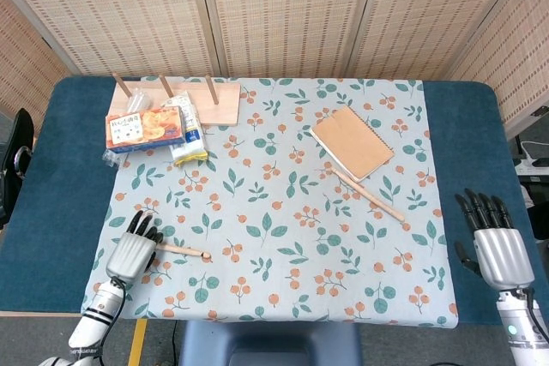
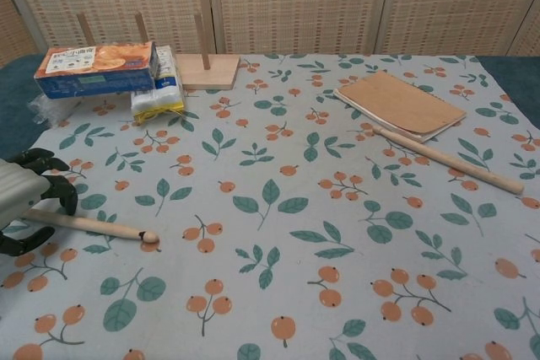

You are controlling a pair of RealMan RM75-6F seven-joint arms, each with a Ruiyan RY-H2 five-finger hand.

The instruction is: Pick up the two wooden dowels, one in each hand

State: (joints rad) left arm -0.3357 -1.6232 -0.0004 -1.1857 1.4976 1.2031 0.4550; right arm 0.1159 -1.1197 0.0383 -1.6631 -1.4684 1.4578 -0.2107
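Note:
One wooden dowel (image 1: 182, 251) (image 2: 94, 225) with a small knob at its right end lies on the floral cloth, near left. My left hand (image 1: 133, 251) (image 2: 25, 198) is over its left end, with the fingers (image 2: 52, 188) arched above the stick and the thumb on its near side. The hand is not closed around it. The second dowel (image 1: 369, 194) (image 2: 447, 163) lies slantwise at the right, just below a notebook. My right hand (image 1: 501, 248) hovers, fingers spread, over the blue table edge, well right of that dowel. The chest view does not show it.
A brown notebook (image 1: 352, 141) (image 2: 402, 103) touches the right dowel's far end. At back left stand a wooden peg board (image 1: 221, 105) (image 2: 207, 71), a snack box (image 1: 144, 129) (image 2: 96, 68) and a plastic packet (image 1: 189, 133) (image 2: 157, 88). The cloth (image 1: 283, 237) covers most of the table.

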